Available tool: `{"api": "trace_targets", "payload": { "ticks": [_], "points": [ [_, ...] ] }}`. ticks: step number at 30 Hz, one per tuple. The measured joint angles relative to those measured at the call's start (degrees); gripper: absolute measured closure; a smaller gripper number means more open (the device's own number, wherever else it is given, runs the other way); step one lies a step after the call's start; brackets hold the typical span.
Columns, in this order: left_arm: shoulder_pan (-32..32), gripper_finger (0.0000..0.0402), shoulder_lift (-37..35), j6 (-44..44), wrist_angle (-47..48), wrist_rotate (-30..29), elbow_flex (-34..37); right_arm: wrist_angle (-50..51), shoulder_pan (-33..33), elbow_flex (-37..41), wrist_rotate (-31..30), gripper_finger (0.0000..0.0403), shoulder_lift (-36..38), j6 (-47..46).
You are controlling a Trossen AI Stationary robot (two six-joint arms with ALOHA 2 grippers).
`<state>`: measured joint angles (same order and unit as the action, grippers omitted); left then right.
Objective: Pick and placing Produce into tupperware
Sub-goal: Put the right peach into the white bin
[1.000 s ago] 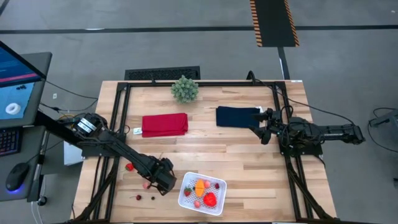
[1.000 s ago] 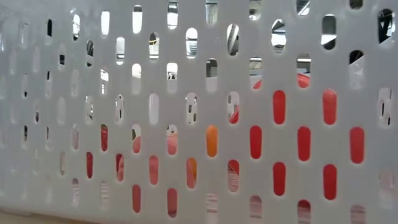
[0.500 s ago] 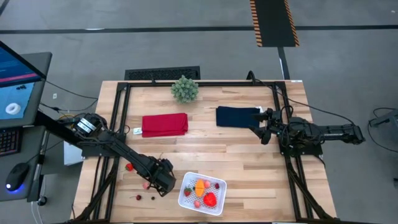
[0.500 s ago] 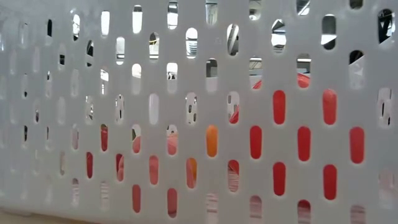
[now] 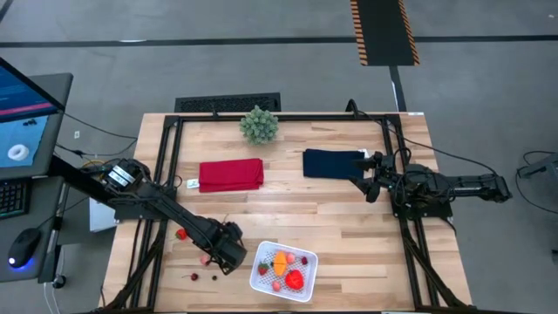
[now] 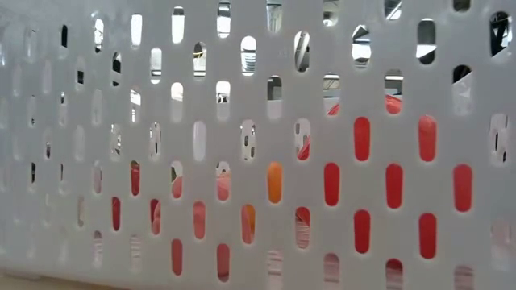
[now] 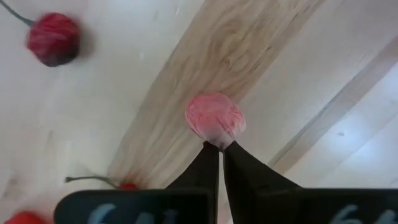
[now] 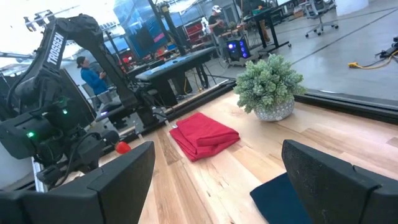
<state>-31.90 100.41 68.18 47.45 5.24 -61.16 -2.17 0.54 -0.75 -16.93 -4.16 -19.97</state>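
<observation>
The white tupperware (image 5: 307, 261) stands near the table's front edge and holds a red pepper-like piece (image 5: 295, 280), an orange piece (image 5: 280, 260), a strawberry (image 5: 263, 269) and a pinkish piece. Its slotted wall (image 6: 242, 145) fills the low view. My left gripper (image 5: 218, 256) is just left of it, shut on a pinkish piece (image 7: 214, 116), which also shows in the high view (image 5: 205, 259). A strawberry (image 5: 181, 234) and two dark cherries (image 5: 203, 277) lie on the wood nearby. My right gripper (image 5: 370, 179) waits open at the right, beside the navy cloth (image 5: 334, 163). My left gripper pinches the pinkish piece by its edge nearest the fingers (image 7: 217, 142), only between the two fingertips (image 7: 208, 155). The rest of the piece sticks out past the tips over the wood. I cannot tell whether it is lifted or lies on the table.
A red folded cloth (image 5: 231, 174) and a bushy green plant (image 5: 259, 125) sit toward the far edge. A cherry (image 7: 53, 38) lies close beyond the left gripper. Bare wood lies between the cloths and the container.
</observation>
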Motion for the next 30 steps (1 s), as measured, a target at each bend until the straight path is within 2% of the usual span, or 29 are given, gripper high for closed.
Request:
{"api": "trace_targets", "payload": {
  "ticks": [6, 11, 17, 23, 30],
  "points": [
    [-0.4, 0.0401, -0.3, -2.3, 7.2, -4.9, -5.1, 0.0, 0.0, 0.0, 0.0, 0.0029, 0.0, 0.0],
    [-0.4, 0.0401, -0.3, -4.7, 12.9, -6.1, -10.6, 0.0, 0.0, 0.0, 0.0, 0.0029, 0.0, 0.0],
    [-1.3, 0.0401, -0.3, -7.8, 19.5, -10.3, -17.9, 0.0, 0.0, 0.0, 0.0, 0.0029, 0.0, 0.0],
    [-1.9, 0.0401, -0.3, -16.2, 19.2, -10.0, -21.9, 0.0, 0.0, 0.0, 0.0, 0.0029, 0.0, 0.0],
    [-1.9, 0.0401, -0.3, -18.3, 17.9, -8.6, -25.3, 0.0, 0.0, 0.0, 0.0, 0.0029, 0.0, 0.0]
  ]
}}
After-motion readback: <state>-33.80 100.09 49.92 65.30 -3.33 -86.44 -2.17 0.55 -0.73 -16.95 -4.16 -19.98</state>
